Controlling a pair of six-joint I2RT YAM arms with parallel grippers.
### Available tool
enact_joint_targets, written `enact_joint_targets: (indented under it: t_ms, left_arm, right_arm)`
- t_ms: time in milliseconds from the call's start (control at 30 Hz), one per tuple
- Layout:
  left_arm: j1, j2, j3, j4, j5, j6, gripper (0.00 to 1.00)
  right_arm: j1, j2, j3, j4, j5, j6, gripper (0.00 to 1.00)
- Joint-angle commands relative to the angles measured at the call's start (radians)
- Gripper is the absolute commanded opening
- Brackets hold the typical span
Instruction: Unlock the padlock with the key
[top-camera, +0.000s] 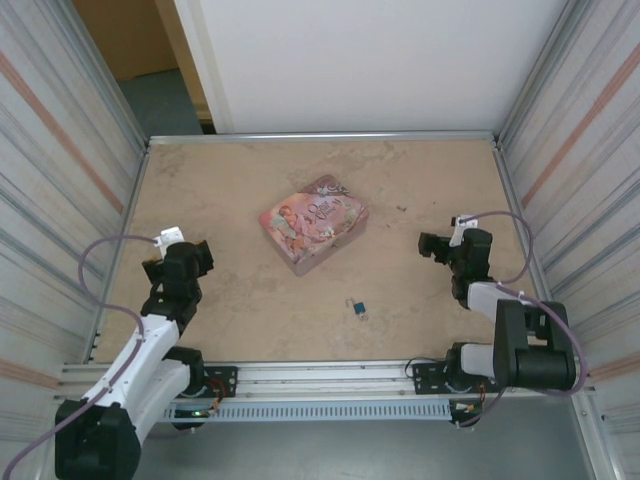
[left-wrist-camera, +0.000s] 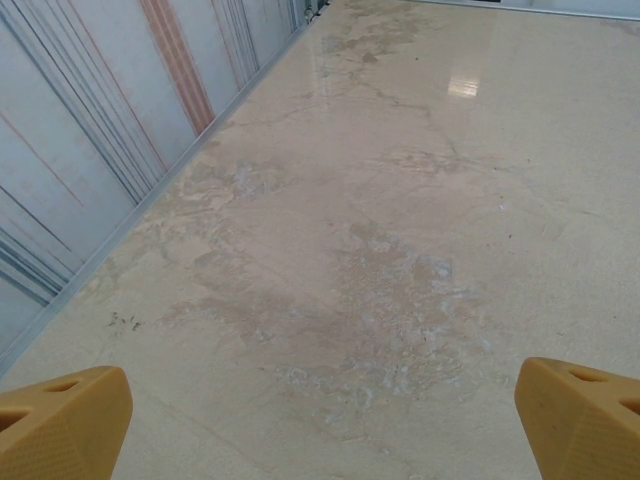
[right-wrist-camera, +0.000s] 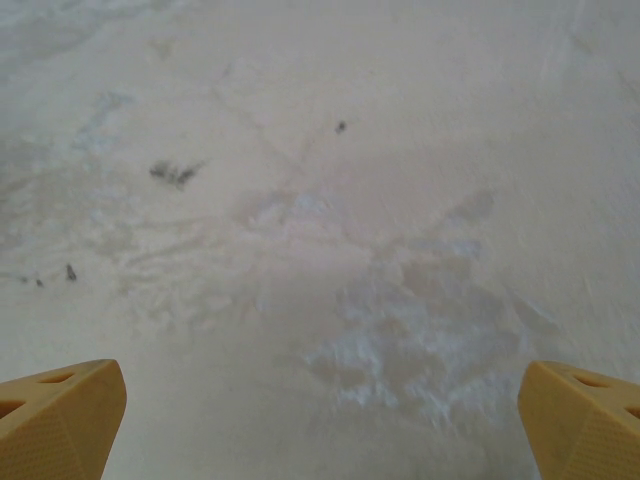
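Your tiny blue-teal padlock (top-camera: 357, 309), thin silver shackle, lies on the glossy beige marbled table (top-camera: 230, 195); left gripper (left-wrist-camera: 320, 425) and right gripper (right-wrist-camera: 320, 425) both gape wide, empty.

- Table (top-camera: 230, 180): beige marbled top with pale worn patches and a few dark specks; metal rail along its edges.
- Tin (top-camera: 313, 223): pink with a decorated lid, lying flat near the centre, turned askew.
- Padlock (top-camera: 357, 308): tiny, teal body, silver shackle; lies at 5 o'clock from the tin, well apart, toward the near edge.
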Motion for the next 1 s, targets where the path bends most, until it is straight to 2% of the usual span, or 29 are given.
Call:
enact_joint_targets:
  t_ms: [0,200,500,967]
  left_arm:
    - [0.022,0.027,-0.017,0.100,0.013,0.032,0.99]
    - [0.058,0.050,-0.026,0.140,0.070,0.055,0.99]
    - [0.073,0.082,-0.058,0.227,0.134,0.086,0.99]
    - [0.119,0.229,-0.125,0.566,0.307,0.138,0.99]
  right_arm:
    - [-0.008,0.075,0.034,0.186,-0.064,-0.038,0.99]
    - [-0.020,0.238,0.035,0.335,-0.099,-0.036,0.99]
    - [-0.025,0.237,0.069,0.261,-0.088,-0.025,0.99]
    - [-0.017,0.235,0.068,0.258,-0.074,-0.027,0.99]
